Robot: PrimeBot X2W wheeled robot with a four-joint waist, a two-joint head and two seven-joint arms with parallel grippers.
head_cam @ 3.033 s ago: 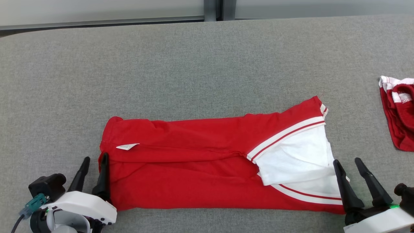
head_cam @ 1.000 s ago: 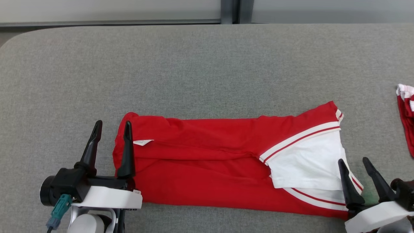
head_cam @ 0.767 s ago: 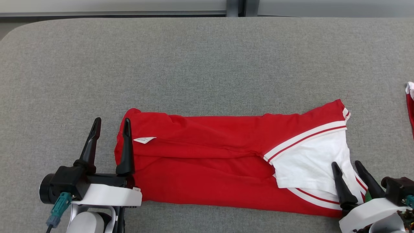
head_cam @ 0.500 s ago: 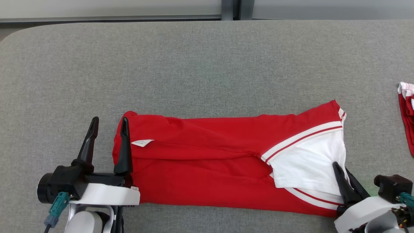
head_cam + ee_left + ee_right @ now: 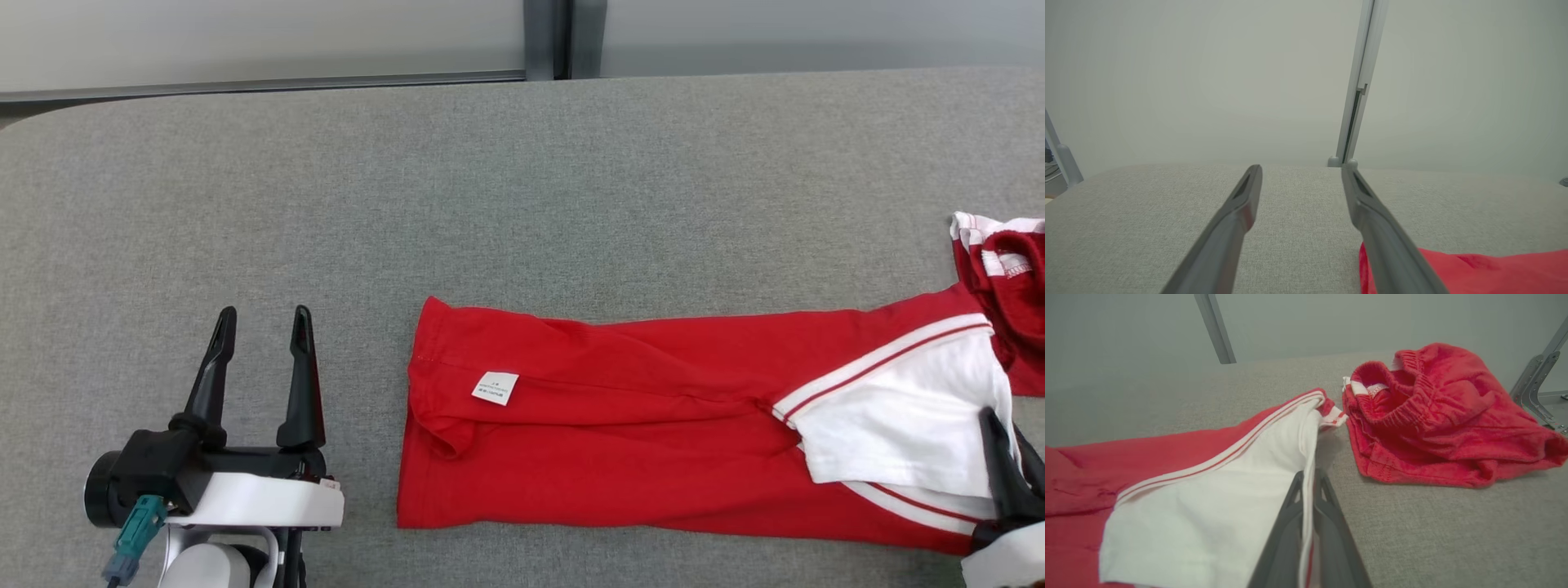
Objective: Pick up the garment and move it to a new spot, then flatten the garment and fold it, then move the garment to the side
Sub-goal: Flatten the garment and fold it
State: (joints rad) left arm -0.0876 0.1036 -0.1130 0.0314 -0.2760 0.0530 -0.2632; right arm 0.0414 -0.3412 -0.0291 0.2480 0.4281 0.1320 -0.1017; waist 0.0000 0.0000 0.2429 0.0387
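The garment (image 5: 653,441) lies lengthwise, left to right, across the near part of the tabletop (image 5: 490,204). A label (image 5: 495,387) sits on it near its left end. The left hand (image 5: 264,314) is to the left of that end, apart from the cloth, its fingers spread over bare tabletop. The right hand (image 5: 1002,425) is at the garment's right end, with the cloth edge pinched between its fingers. A pair of shorts (image 5: 1008,278) lies just behind that end, touching the garment's far corner. A wall (image 5: 245,37) stands behind the tabletop.
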